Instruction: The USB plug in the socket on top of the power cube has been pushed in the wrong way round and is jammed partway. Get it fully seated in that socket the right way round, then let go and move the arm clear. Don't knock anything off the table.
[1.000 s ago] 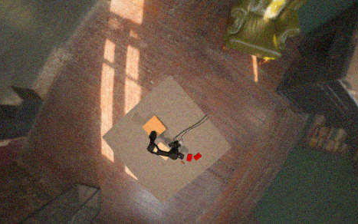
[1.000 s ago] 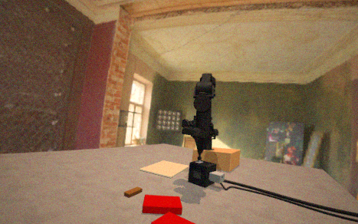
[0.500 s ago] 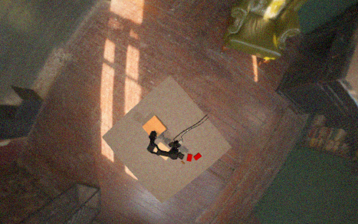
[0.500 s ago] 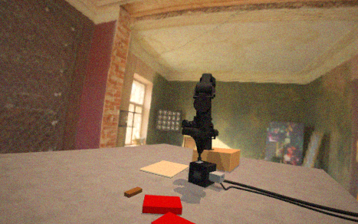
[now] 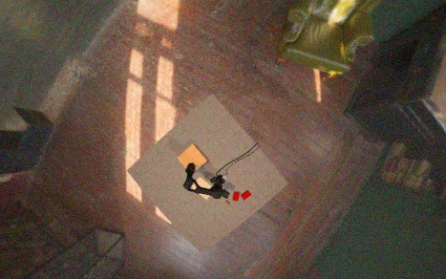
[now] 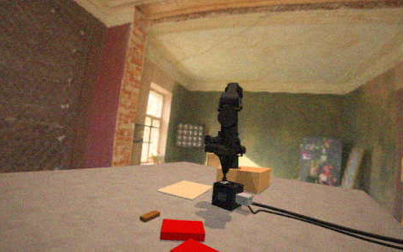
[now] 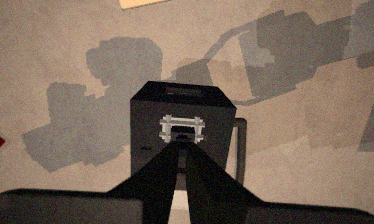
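The black power cube (image 6: pixel 225 196) (image 7: pixel 145 120) stands upright on the table. The socket (image 7: pixel 182 120) on its top has a bright metal rim. My gripper (image 6: pixel 225 178) (image 7: pixel 182 148) points down at the cube's top, its fingers shut on the USB plug. The dark end of the USB plug (image 7: pixel 182 131) shows just beyond the fingertips, within the rim. The fingers hide most of it, so its depth and which way round it is cannot be told. In the top view the arm covers the cube.
A grey plug block (image 6: pixel 244 198) sits at the cube's side, with black cables (image 6: pixel 323 224) (image 5: pixel 235 160) trailing away. Red blocks (image 5: pixel 236 196) (image 6: pixel 182 229) and a small brown block (image 6: pixel 150 216) lie nearby. An orange box (image 5: pixel 192 156) (image 6: pixel 258 179) and a pale flat square (image 6: pixel 185 189) are behind.
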